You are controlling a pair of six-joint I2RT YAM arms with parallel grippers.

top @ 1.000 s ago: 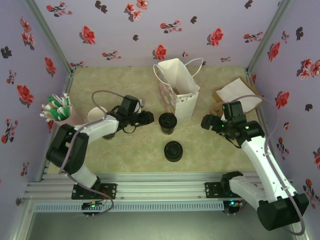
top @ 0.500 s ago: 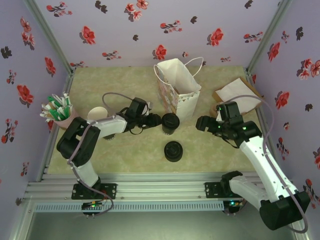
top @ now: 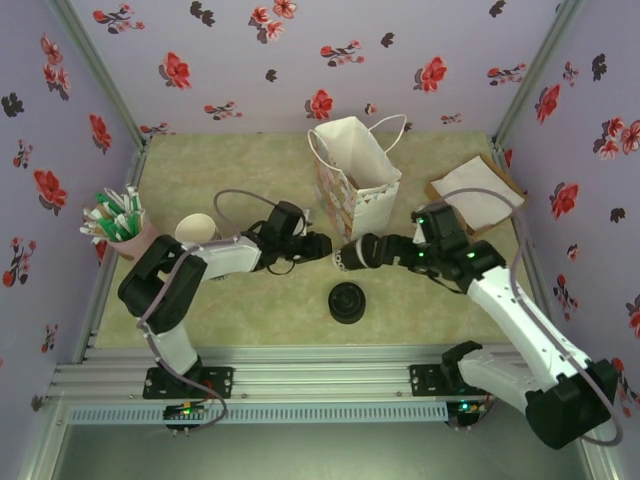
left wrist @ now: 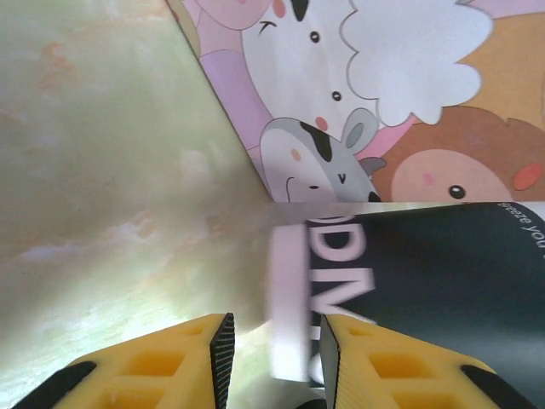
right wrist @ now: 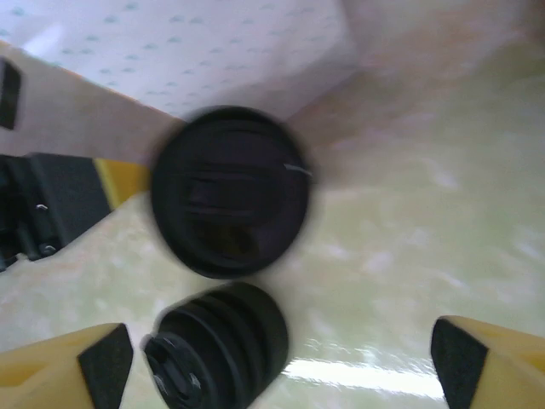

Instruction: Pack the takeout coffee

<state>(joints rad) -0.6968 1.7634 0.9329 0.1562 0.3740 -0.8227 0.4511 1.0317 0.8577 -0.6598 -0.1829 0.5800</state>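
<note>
Takeout coffee (top: 346, 258) is tipped on its side just in front of the paper bag (top: 356, 178), lid turned toward my right gripper (top: 360, 252) — that one's spread wide, nothing in it. Left gripper (left wrist: 277, 341) has its fingers astride the cup's white end, a gap on one side — I can't tell if it's clamped. Loose lids (top: 346, 301) sit nearer the arm bases.
</note>
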